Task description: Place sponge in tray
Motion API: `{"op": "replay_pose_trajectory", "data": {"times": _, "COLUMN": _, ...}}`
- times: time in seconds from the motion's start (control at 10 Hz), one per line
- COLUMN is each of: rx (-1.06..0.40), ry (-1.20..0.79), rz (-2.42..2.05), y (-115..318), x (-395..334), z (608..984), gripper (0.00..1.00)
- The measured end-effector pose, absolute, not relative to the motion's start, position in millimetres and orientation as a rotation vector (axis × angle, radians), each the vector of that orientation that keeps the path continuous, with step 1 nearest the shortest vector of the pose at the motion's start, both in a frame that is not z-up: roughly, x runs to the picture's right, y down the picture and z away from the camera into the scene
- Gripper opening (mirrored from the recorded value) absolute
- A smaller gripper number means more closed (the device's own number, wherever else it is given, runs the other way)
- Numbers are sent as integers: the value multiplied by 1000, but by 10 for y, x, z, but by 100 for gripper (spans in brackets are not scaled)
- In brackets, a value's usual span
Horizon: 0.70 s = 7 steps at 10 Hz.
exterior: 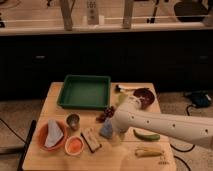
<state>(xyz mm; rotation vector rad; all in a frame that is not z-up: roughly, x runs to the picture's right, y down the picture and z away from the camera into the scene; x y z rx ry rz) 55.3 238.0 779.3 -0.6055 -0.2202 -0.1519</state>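
Camera view, green tray (85, 91) seen empty, napkin held in orange bowl (51, 135), gripper (116, 127) hidden over blue sponge (106, 130), metal cup (73, 121) placed nearby.

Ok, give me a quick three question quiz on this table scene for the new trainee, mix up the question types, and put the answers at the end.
1. True or false: the sponge already lies inside the green tray.
2. Multiple choice: where is the gripper? A) over the tray B) right beside the sponge, near the table's middle C) above the orange bowl
3. Fill in: the small metal cup stands in front of the ____.

Key
1. False: the sponge sits on the wooden table, in front of the tray, which holds nothing.
2. B.
3. Tray; the cup sits near the tray's front left corner.
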Motion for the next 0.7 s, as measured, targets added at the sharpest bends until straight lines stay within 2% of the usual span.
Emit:
{"op": "replay_pose_trajectory", "data": {"times": 0.3, "rx": -629, "ry": -234, "rz": -176, "y": 2357, "x": 433, "z": 7947, "gripper": 79}}
{"op": "replay_pose_trajectory", "data": {"times": 0.4, "rx": -635, "ry": -237, "rz": -176, "y": 2357, "x": 428, "z": 7992, "gripper": 76}}
{"op": "replay_pose_trajectory", "data": {"times": 0.7, "rx": -679, "ry": -254, "rz": -162, "y": 2514, "x": 446, "z": 8245, "gripper": 46}}
